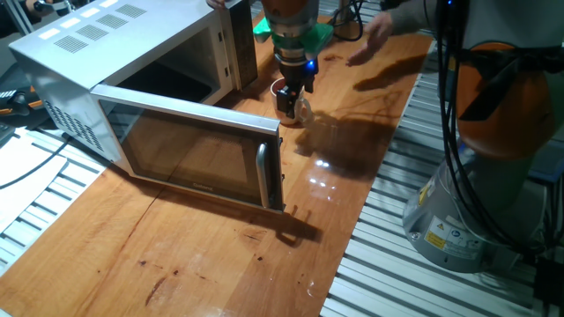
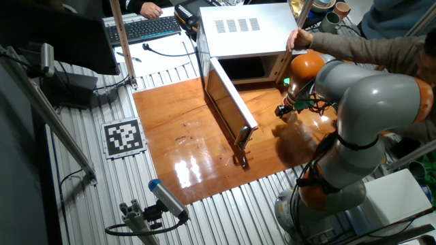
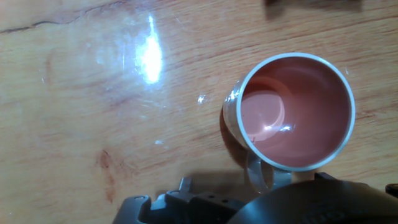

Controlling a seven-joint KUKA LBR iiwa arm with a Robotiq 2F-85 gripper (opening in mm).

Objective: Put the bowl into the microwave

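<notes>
On a glossy wooden desk (image 1: 203,246), the bowl (image 3: 292,112) stands upright just beside the claw (image 1: 293,101), toward one o'clock in the hand view, claw spread undeterminable, open microwave (image 1: 132,79) near.

Wooden bench (image 2: 184,136): glossy reddish-brown top, light glare near its front edge, set on a ribbed metal surface. Keyboard (image 2: 144,28): dark, beyond the bench's far left corner. Fiducial marker card (image 2: 123,137): black-and-white squares, flat just off the bench's left edge. Green object (image 1: 264,28): on the robot's wrist, partly hidden. Person's hand (image 1: 381,30): over the far right corner.
</notes>
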